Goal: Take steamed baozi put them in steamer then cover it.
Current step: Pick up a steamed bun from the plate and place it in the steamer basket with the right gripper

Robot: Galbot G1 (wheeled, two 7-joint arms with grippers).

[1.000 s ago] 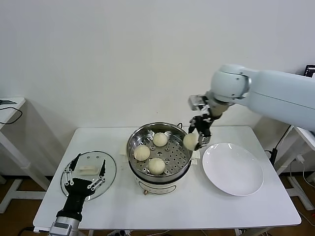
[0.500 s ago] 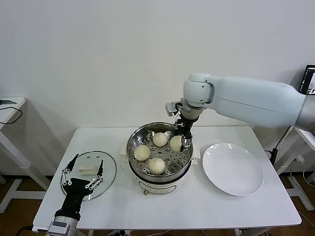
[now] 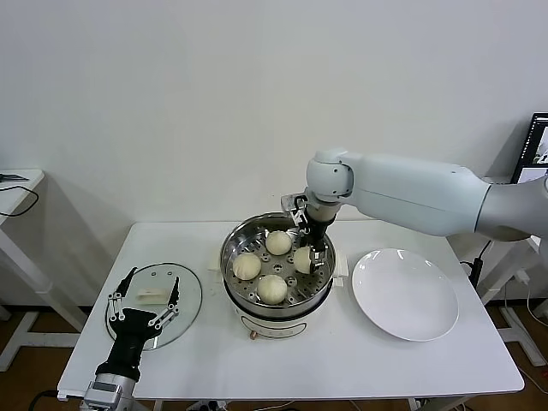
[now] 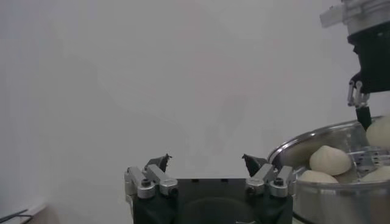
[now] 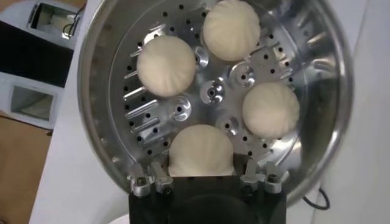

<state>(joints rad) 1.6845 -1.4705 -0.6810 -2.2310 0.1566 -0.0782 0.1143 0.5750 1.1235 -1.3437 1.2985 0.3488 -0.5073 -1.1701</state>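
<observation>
Fingers (image 5: 157, 179) of the right gripper (image 3: 306, 254) clasped a steamed baozi (image 3: 303, 259) from both sides, holding it inside the steamer (image 3: 276, 295) near the centre of the head view, at the right side of the perforated tray. In the right wrist view the held bun sat at the bottom centre of the frame, directly between the two finger bases, with three other buns spread across the tray above it; whether it touched the tray could not be told. In the head view those three lay to the left of the gripper: one at the back (image 3: 277, 242), one at the left (image 3: 247, 266) and one at the front (image 3: 272, 289). A white plate (image 3: 405, 294) sat right of the steamer. The left gripper (image 3: 143, 297) hung at the lower left of the frame, fingers spread wide and empty, over the glass cover (image 3: 192, 292) lying flat on the white table (image 3: 342, 360).
</observation>
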